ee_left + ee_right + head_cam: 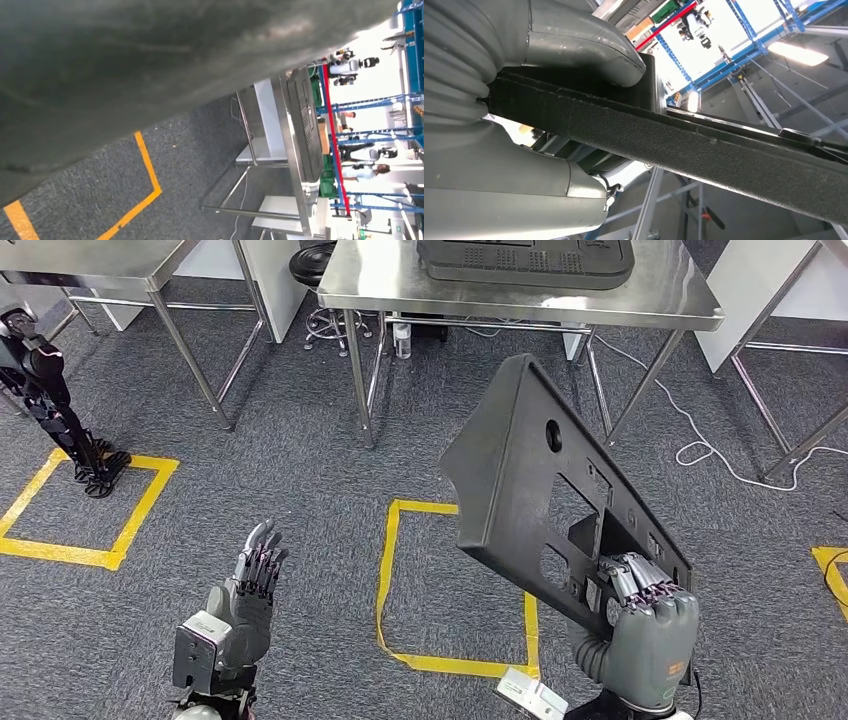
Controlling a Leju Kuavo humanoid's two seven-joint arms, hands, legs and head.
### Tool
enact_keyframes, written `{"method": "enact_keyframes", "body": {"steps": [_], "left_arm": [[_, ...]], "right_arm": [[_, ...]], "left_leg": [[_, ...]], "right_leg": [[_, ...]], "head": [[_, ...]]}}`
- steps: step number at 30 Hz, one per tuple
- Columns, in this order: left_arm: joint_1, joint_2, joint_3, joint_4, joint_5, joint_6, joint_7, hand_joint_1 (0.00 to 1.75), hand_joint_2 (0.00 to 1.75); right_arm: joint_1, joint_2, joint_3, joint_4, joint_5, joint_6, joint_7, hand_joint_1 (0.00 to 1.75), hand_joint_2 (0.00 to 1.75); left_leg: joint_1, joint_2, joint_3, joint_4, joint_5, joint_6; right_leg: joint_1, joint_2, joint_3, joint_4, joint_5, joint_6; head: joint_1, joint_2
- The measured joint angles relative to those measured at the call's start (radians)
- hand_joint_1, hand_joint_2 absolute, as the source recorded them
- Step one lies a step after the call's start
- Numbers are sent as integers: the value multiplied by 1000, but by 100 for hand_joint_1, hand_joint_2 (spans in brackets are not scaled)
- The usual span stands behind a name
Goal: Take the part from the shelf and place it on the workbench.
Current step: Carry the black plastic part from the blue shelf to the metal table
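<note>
Black plastic part is gripped at its lower edge by the right hand, tilted above the floor short of the steel workbench, while the left hand hangs empty, fingers apart.

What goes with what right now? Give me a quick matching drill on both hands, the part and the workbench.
Things:
1. left hand
2. right hand
3. black part
4. workbench

States:
A. carries a dark panel on top
B. held tilted above the floor
C. fingers apart, holding nothing
D. grips the part's lower edge

Pairs: 1-C, 2-D, 3-B, 4-A
</note>
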Motion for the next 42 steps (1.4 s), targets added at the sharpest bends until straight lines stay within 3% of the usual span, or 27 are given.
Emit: {"method": "enact_keyframes", "body": {"steps": [7,12,13,15,17,18,19,21,22,24,25,27,29,30,32,34,35,36,38,39,40,42], "left_arm": [[-4,0,13,0,-4,-4,1,0,0],[-12,-2,18,0,-5,-9,1,0,0],[-13,-3,19,0,-5,-10,1,0,0],[-14,-4,21,1,-5,-14,1,0,0],[-14,-5,23,2,-5,-15,1,0,0],[-14,-6,24,3,-5,-16,1,0,0],[-14,-6,24,4,-5,-17,1,0,0],[-14,-8,24,4,-6,-18,1,0,0],[-14,-9,22,4,-8,-19,1,0,0],[-14,-10,12,4,-16,-18,5,0,0],[-13,-11,4,3,-21,-16,7,0,0],[-12,-12,-13,3,-27,-10,11,0,0],[-12,-13,-26,3,-28,-1,12,0,0],[-11,-13,-30,3,-28,2,12,0,0],[-7,-13,-35,3,-26,7,14,0,0],[-4,-12,-39,3,-24,11,16,0,0],[-3,-12,-40,3,-24,13,16,0,0],[-2,-12,-41,3,-23,15,17,0,0],[1,-11,-43,2,-22,17,17,0,0],[2,-11,-43,2,-21,17,18,0,0],[3,-10,-45,0,-20,18,19,0,0],[2,-11,-50,-4,-19,19,19,0,0]], "right_arm": [[-4,0,4,11,3,0,0,175,175],[-3,2,3,12,1,0,-12,175,175],[-3,3,3,12,0,0,-14,175,175],[-3,3,3,12,-2,0,-18,175,175],[1,3,3,13,-6,0,-19,175,175],[3,2,2,13,-7,0,-20,175,175],[5,2,2,13,-9,0,-20,175,175],[9,2,1,12,-10,0,-20,175,175],[13,2,-1,10,-11,0,-20,175,175],[34,1,-9,-2,-16,0,-23,175,175],[47,0,-15,-11,-21,0,-26,175,175],[74,-1,-28,-30,-31,0,-33,175,175],[91,-2,-37,-44,-37,0,-40,175,175],[96,-2,-40,-48,-39,0,-43,175,175],[103,-3,-45,-50,-44,0,-47,175,175],[106,-3,-50,-50,-47,0,-49,175,175],[107,-3,-51,-50,-48,0,-50,175,175],[107,-3,-52,-50,-48,0,-50,175,175],[106,-3,-53,-50,-48,0,-51,175,175],[106,-3,-54,-50,-49,0,-51,175,175],[106,-4,-54,-50,-50,0,-51,175,175],[105,-5,-55,-51,-51,0,-50,175,175]], "left_leg": [[-10,0,-4,5,-1,17],[-5,2,2,-8,-4,48],[-2,4,6,-9,-3,51],[1,7,7,-9,-3,53],[2,8,7,-8,-6,50],[4,8,9,-8,-8,47],[6,8,13,-8,-12,43],[12,8,25,-7,-21,30],[13,8,32,-7,-27,21],[13,8,42,-8,-37,4],[13,8,47,-7,-40,-4],[17,9,53,11,-43,-15],[21,10,14,96,-49,-22],[21,10,-27,162,-62,-24],[21,9,-119,271,-115,-27],[21,9,-167,276,-152,-24],[19,9,-171,238,-140,-18],[16,8,-165,182,-97,-8],[5,0,-151,79,26,12],[0,-4,-143,52,69,19],[-4,-9,-137,39,84,24],[-3,-11,-111,29,72,34]], "right_leg": [[-10,0,-1,-3,4,15],[-13,-2,-8,21,6,39],[-12,-4,-23,47,-11,35],[-12,-6,-82,161,-64,27],[-13,-7,-146,277,-104,29],[-14,-7,-156,291,-105,35],[-16,-8,-147,265,-92,42],[-18,-16,-82,125,-35,58],[-17,-23,-52,62,-20,55],[-12,-32,-26,5,-15,34],[-8,-32,-24,4,-23,18],[-11,-26,-1,4,-22,-2],[-13,-21,31,4,-29,-21],[-11,-19,41,4,-37,-28],[-7,-12,63,3,-57,-35],[-3,-4,93,3,-81,-35],[0,-1,111,3,-95,-34],[2,2,127,2,-110,-34],[8,7,157,-1,-141,-28],[10,9,170,-7,-155,-24],[13,11,185,-7,-158,-16],[14,11,188,24,-139,6]], "head": [[-1,0],[0,0],[2,0],[5,0],[6,0],[6,0],[6,0],[6,0],[7,0],[6,0],[5,0],[4,0],[1,0],[0,0],[0,0],[0,0],[0,0],[-1,0],[-1,0],[-1,0],[-1,0],[-1,0]]}}
